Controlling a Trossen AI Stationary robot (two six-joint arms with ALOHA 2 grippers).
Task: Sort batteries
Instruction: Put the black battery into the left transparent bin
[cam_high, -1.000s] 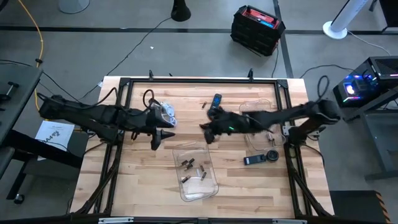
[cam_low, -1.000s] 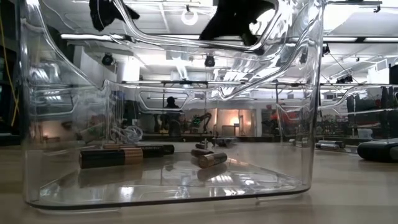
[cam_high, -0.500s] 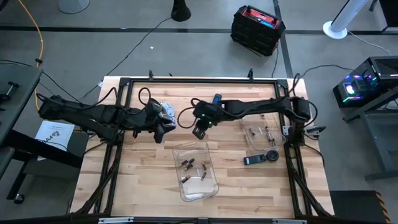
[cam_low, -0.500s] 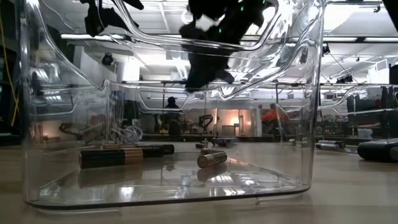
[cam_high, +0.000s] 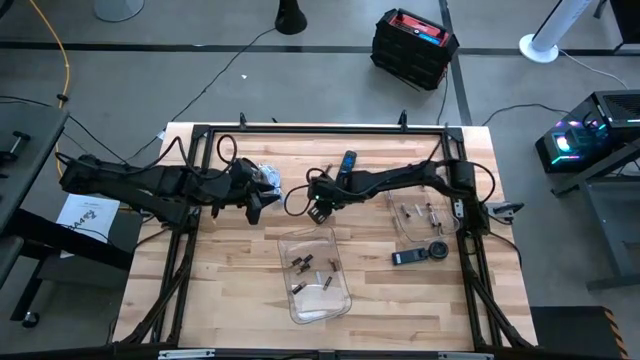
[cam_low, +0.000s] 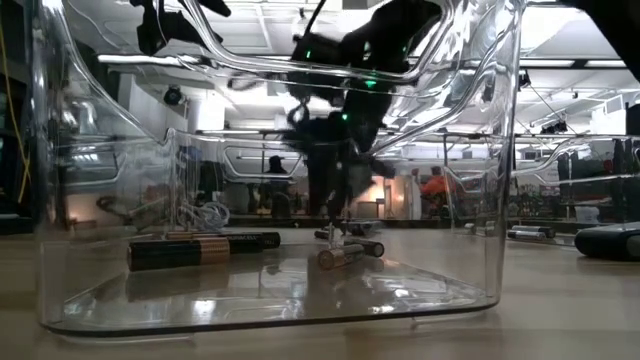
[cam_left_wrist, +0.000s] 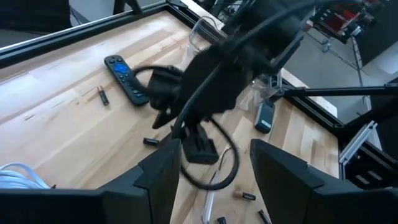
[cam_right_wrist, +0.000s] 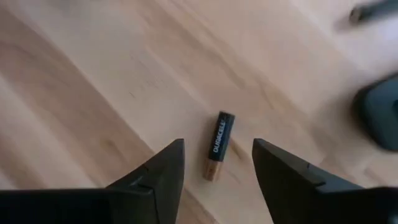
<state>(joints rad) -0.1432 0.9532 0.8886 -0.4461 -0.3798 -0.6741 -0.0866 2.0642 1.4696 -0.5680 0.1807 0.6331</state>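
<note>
Duracell battery (cam_right_wrist: 217, 146) lay loose on the wooden table (cam_right_wrist: 93, 74), between the spread, empty fingers of the right gripper (cam_right_wrist: 214, 171). Left gripper (cam_left_wrist: 211, 180) hovered open, empty.

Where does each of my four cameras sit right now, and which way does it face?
High: overhead, straight down on the table; both arms show.
Low: at tabletop height, looking level through the clear bin; the right arm hangs above.
Left wrist: looks past its open left gripper at the right arm and remote.
Right wrist: looks down past its open right gripper at one battery.
Shared: high and left wrist both show the remote.
</note>
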